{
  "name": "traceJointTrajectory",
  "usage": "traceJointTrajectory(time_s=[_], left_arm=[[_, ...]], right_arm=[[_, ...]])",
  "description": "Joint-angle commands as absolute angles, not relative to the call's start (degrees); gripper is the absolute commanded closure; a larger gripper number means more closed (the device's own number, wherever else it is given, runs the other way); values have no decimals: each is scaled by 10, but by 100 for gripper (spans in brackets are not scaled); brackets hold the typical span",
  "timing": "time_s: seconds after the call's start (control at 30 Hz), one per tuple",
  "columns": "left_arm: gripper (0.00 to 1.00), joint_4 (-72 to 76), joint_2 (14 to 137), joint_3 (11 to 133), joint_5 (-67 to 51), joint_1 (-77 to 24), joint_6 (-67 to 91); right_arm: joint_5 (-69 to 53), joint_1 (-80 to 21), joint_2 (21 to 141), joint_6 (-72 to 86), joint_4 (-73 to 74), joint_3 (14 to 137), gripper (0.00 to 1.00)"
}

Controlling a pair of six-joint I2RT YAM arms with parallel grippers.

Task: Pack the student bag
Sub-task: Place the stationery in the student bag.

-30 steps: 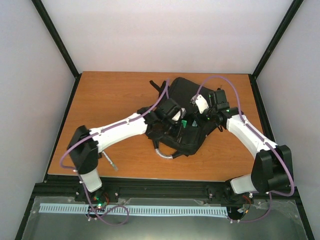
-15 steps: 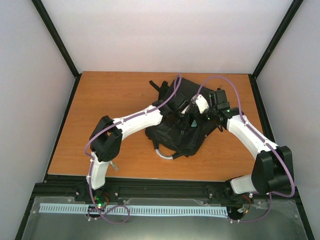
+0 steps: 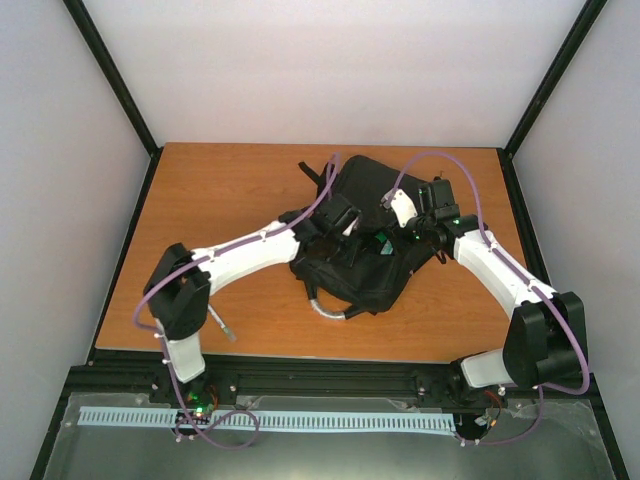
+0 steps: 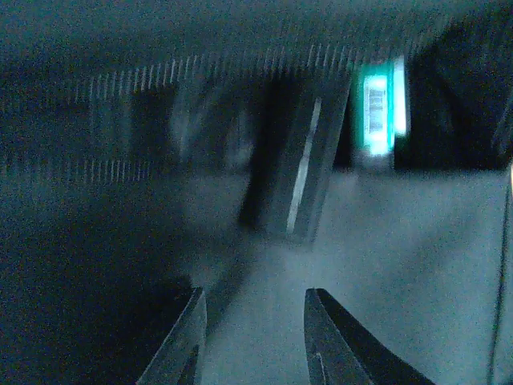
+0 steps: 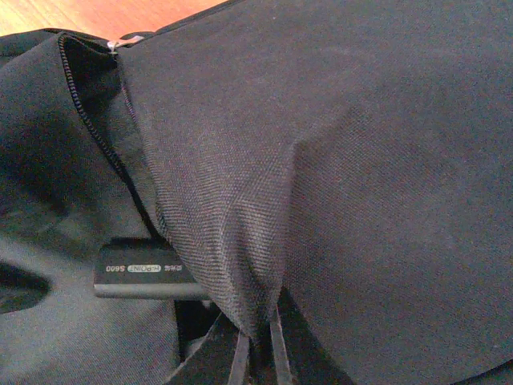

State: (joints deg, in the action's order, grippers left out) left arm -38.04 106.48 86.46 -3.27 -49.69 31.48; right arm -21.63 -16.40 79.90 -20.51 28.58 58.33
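Looking from above, you see the student bag [image 3: 372,185] on the table [image 3: 220,190], long axis near-to-far, grey handle loop [image 3: 326,308] toward the arms. Your left gripper [image 4: 255,309] stands part-open, empty, inside blurred darkness. Your right gripper [image 5: 258,341] pinches the student bag's black woven fabric.

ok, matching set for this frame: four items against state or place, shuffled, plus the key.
Items
1. left claw
2. right claw
3. grey handle loop
4. small black box

State or place
A. inside the student bag, under its lifted fabric
B. shut, pinching the bag's fabric
C. jaws apart, nothing between them
D. lying on the table at the bag's near edge

Pairs: 1-C, 2-B, 3-D, 4-A
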Motion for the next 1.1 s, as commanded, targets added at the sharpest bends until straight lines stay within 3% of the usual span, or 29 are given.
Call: traceJointTrajectory(time_s=[0.0,0.23,0.4,0.7,0.97,1.07], left_arm=[[72,-335,998,784,-79,-507,339],[95,-301,1035,779,-69,-506,333],[99,-283,1108,857,-46,-506,314],[99,-254,1148,961,-6,-506,300],[92,-271,993,775,-32,-506,341],[80,-315,906,709,0,-507,349]], right_arm=[[-254,-164,789,-210,257,592,97],[-256,-163,792,-210,258,592,97],[-254,-163,789,-210,259,592,97],[-259,-153,796,-209,260,592,97],[-265,-147,805,-212,261,591,97],[-270,-147,809,-211,264,592,97]])
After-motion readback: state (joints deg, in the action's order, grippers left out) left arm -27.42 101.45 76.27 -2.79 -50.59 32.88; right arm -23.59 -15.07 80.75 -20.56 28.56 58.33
